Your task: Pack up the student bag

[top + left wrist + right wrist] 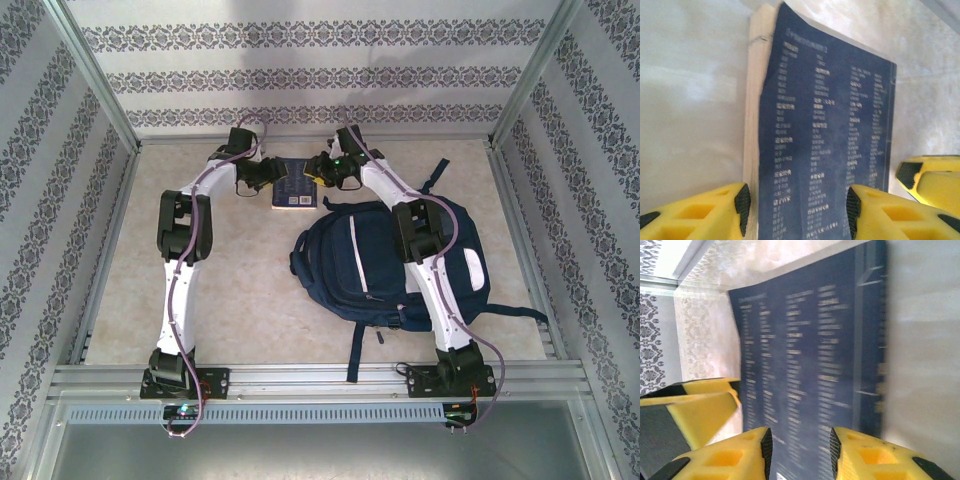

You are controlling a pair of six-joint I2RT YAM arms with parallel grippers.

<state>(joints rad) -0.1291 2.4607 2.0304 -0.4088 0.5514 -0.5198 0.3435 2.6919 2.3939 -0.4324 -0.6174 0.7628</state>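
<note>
The student bag (365,265), navy blue with thin white stripes, lies flat right of centre under my right arm. Behind it, a dark blue book (293,186) with white text lies on the table. My left gripper (268,178) hovers at the book's left edge and my right gripper (322,175) at its right edge. In the left wrist view the book (825,125) lies cover up, and the left gripper (797,207) stands open over its far end, one pad (742,207) beside the pale page edge. The right gripper (800,452) is open above the book (810,340).
Metal rails and patterned walls enclose the beige table (240,290). The bag's straps (355,350) trail toward the near rail. My right gripper's yellow fingers (927,180) show beside the book in the left wrist view, and the left gripper's fingers (695,410) in the right wrist view.
</note>
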